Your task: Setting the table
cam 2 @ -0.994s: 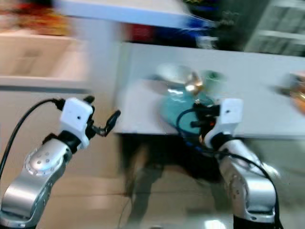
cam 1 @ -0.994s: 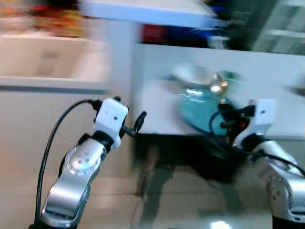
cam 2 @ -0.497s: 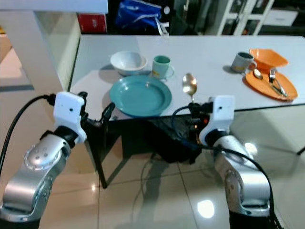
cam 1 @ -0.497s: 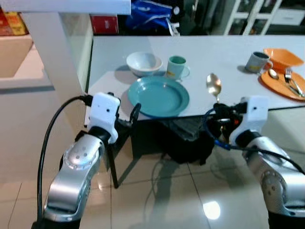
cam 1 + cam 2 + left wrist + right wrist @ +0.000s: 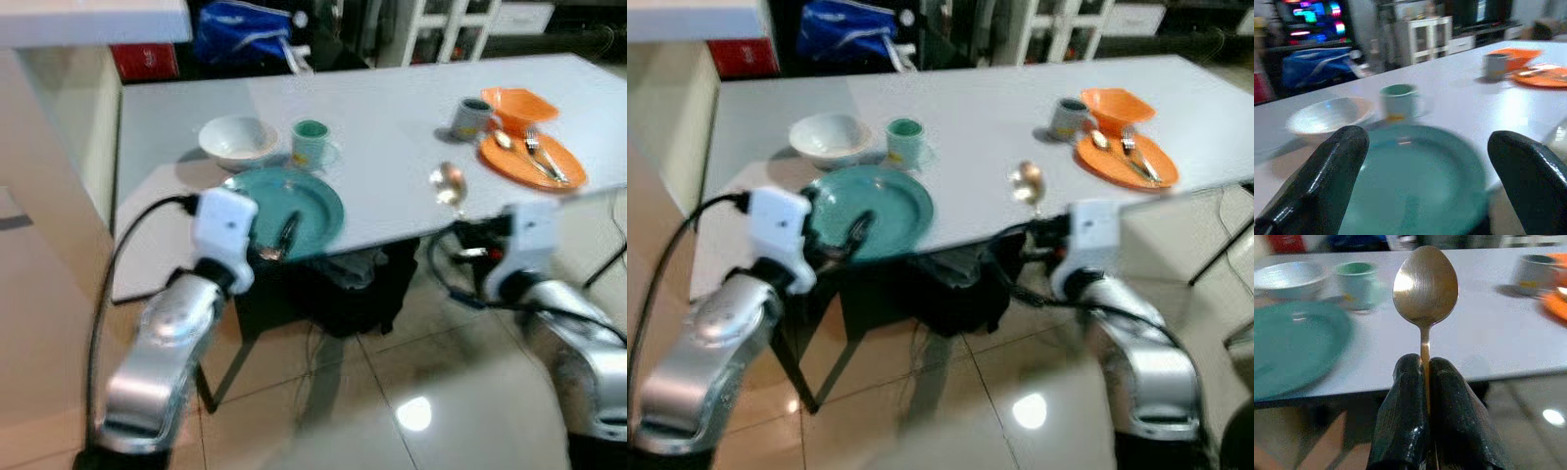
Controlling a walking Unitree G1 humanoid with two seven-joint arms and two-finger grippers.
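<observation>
A: What differs for you since half a second ago?
B: View swung; orange plate (image 5: 534, 162) sits nearer centre. Right pincer (image 5: 1422, 369) stays clamped on spoon (image 5: 1425, 289), upright beside bench (image 5: 392, 117) edge. Left pincer (image 5: 1425, 171) apart before teal plate (image 5: 294, 211).

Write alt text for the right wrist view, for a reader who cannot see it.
The right gripper holds a metal spoon upright by its handle, jaws shut on it, bowl up. Behind it lies a white table with a teal plate, a white bowl, a green cup and a grey mug.
</observation>
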